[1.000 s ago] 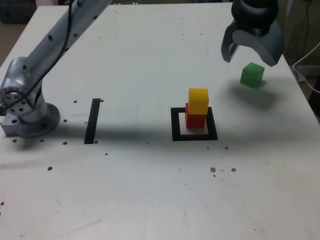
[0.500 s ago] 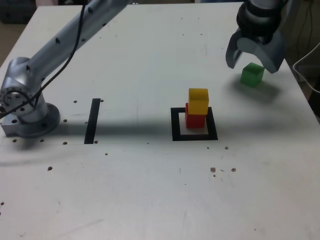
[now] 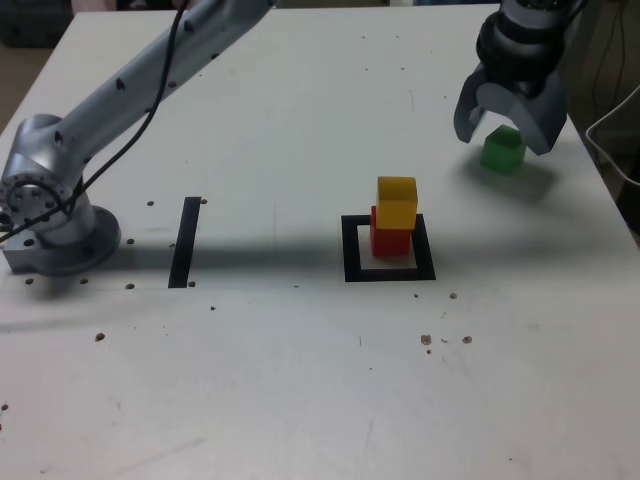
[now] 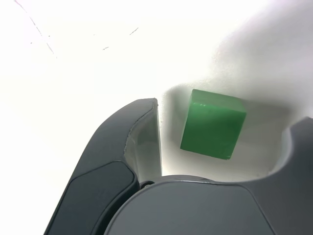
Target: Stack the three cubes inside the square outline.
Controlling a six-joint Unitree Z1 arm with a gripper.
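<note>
Green cube (image 3: 502,150): sits on the white desk (image 3: 300,380) toward the far corner on the exterior view's right, well apart from the other two cubes. In the wrist view (image 4: 213,124) it lies between the two tool fingers with bare desk showing on each side of it.
Yellow cube (image 3: 397,202): rests on top of the red cube, set slightly askew so that its edge overhangs toward the exterior view's right.
Red cube (image 3: 389,240): stands on the white centre of the square outline, carrying the yellow cube.
Square outline (image 3: 351,250): thick black frame on the desk, right of centre in the exterior view; the two-cube pile stands inside it, toward its far side.
Tool (image 3: 509,112): points down over the green cube, its grey fingers spread apart and straddling the cube. A gap shows in the wrist view between the near finger (image 4: 142,147) and the cube face, so nothing is clamped; whether the other finger touches the cube I cannot tell.
Arm (image 3: 150,80): silver links rise from a round base (image 3: 50,225) at the exterior view's left edge and reach across the far side of the desk to the tool.
Black strip (image 3: 185,241): a straight strip lying on the desk between the base and the square outline.
Desk surface: speckled with small dark marks, several near the front of the outline.
</note>
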